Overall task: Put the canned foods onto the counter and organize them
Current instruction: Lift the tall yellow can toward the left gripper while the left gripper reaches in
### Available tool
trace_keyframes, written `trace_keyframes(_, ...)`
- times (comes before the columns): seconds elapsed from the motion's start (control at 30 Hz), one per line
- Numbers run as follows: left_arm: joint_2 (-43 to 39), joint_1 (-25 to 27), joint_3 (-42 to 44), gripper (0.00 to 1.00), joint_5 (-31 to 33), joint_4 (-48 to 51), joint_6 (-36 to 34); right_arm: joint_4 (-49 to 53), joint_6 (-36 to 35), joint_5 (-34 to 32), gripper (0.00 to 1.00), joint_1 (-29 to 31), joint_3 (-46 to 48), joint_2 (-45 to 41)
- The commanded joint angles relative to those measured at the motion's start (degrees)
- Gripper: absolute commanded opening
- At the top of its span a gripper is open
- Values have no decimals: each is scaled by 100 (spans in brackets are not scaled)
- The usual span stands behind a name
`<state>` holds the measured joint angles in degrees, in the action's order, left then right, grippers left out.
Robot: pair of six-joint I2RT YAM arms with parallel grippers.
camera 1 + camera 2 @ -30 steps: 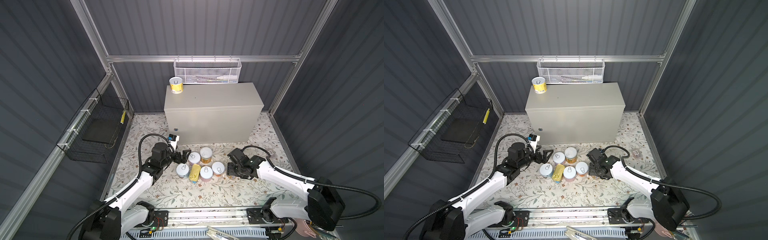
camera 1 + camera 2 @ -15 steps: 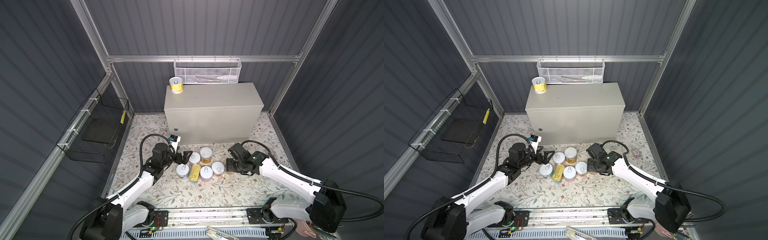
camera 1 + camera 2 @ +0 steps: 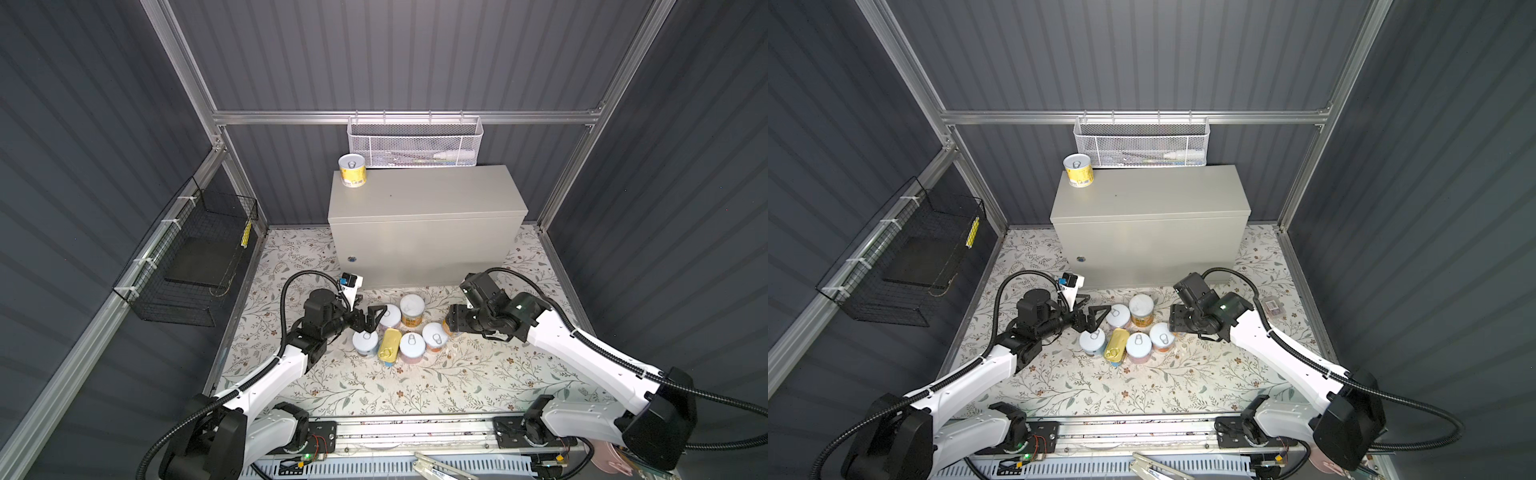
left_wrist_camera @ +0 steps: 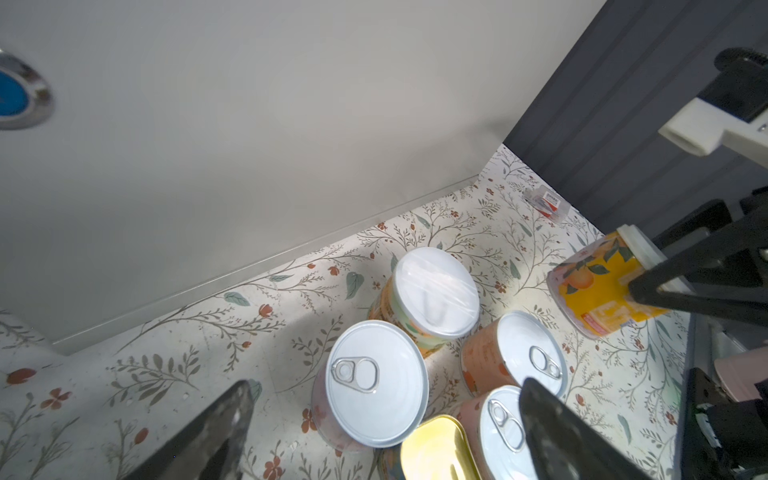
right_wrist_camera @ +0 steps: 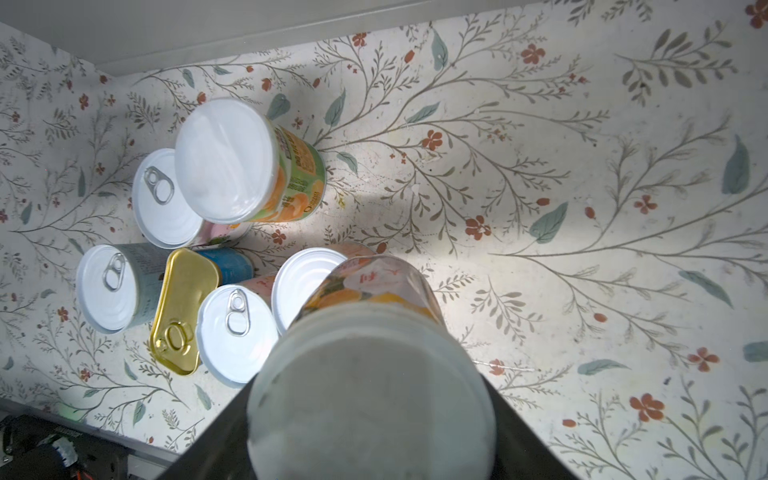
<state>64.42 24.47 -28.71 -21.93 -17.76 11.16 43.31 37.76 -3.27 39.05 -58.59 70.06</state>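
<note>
My right hand (image 3: 454,323) is clamped on the orange-label can (image 4: 598,291), which sits tilted over the floral mat (image 3: 374,390). My left hand (image 3: 372,319) gapes wide just beside the pink can (image 4: 374,382). One yellow can (image 3: 352,170) stands on the desk (image 3: 424,199).

Enclosure of dark grey ribbed walls (image 3: 415,54) on an aluminium frame (image 3: 291,117). A white mesh basket (image 3: 415,145) hangs from the frame's back bar, upper centre of both top views; a black wire basket (image 3: 174,309) is fixed to the wall at left. Floor: pale floral mat (image 3: 415,386), brightly lit.
</note>
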Motion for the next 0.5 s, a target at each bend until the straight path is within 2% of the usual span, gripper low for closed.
trace_keyframes(0.0, 57, 40, 91, 100, -424, -401, 78, -123, -104, 270, 51, 7, -260, -124)
trace_keyframes(0.3, 111, 57, 365, 100, -1168, -1327, 284, -86, -275, 661, 49, 6, -585, 38)
trace_keyframes(0.47, 220, 101, 390, 100, -1621, -1644, 315, -333, -295, 1192, 49, 5, -708, 187)
